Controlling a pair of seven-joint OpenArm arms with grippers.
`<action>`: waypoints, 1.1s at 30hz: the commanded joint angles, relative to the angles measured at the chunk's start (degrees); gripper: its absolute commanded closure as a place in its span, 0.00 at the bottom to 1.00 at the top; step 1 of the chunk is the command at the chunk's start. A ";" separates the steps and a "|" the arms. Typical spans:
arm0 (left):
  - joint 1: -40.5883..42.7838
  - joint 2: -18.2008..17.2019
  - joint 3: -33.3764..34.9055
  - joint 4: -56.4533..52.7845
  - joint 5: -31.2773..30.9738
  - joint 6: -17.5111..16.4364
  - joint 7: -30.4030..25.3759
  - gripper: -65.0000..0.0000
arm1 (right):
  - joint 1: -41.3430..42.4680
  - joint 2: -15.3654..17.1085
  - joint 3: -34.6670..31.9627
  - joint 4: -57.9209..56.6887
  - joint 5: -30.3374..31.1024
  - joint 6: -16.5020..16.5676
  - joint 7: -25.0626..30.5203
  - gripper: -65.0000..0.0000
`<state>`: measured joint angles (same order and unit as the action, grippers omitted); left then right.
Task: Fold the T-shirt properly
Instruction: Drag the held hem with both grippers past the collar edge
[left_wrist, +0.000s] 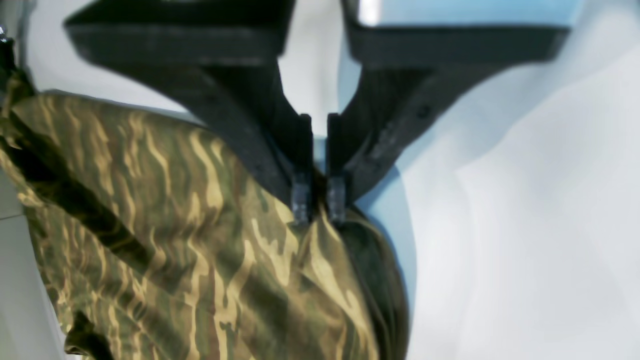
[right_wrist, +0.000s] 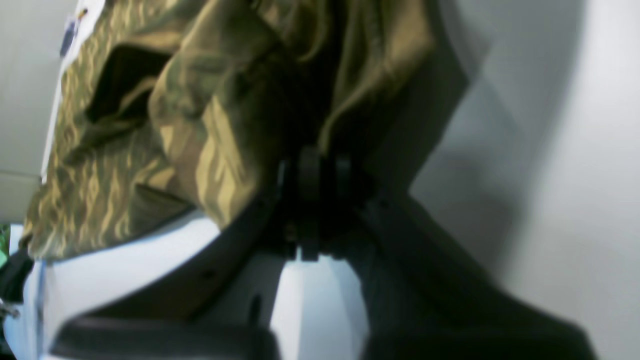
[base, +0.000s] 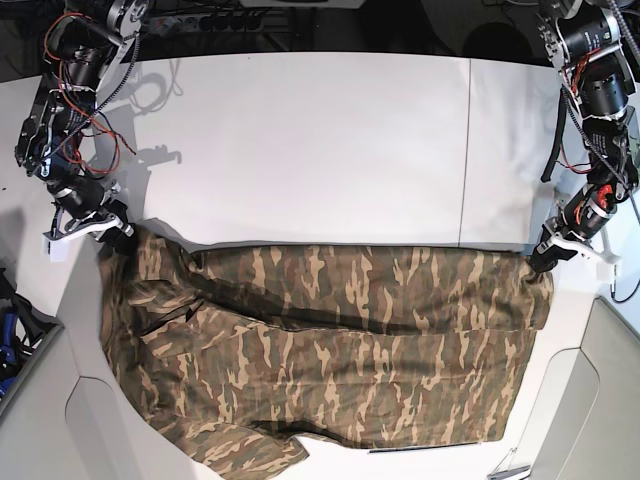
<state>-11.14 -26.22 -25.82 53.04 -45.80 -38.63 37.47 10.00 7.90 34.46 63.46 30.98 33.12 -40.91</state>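
The camouflage T-shirt (base: 330, 350) lies spread across the near part of the white table (base: 300, 140), with one sleeve toward the front edge. My left gripper (base: 537, 262) is at the shirt's far right corner. In the left wrist view it (left_wrist: 318, 210) is shut on the cloth edge of the T-shirt (left_wrist: 175, 225). My right gripper (base: 118, 238) is at the far left corner. The right wrist view shows it (right_wrist: 317, 165) shut on a bunched fold of the T-shirt (right_wrist: 100, 190), lifted slightly off the table.
A seam (base: 466, 150) runs front to back through the tabletop on the right. Cables (base: 170, 75) trail on the table at the back left. A blue object (base: 8, 330) sits beyond the table's left edge.
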 joint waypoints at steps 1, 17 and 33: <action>-1.03 -1.60 -0.13 1.14 -1.88 -1.37 0.15 1.00 | 0.59 0.68 0.02 1.66 0.55 0.33 -0.15 1.00; 8.59 -2.54 -0.15 15.91 -6.91 -1.37 6.54 1.00 | -11.32 0.98 0.22 14.60 5.49 0.35 -1.57 1.00; 27.34 -2.51 -8.28 32.74 -8.85 -1.37 9.05 1.00 | -23.26 4.09 3.85 25.16 12.00 0.74 -3.82 1.00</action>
<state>16.36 -27.51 -33.69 84.77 -53.56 -39.24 47.53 -13.37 10.96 37.95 87.50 41.74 33.41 -45.69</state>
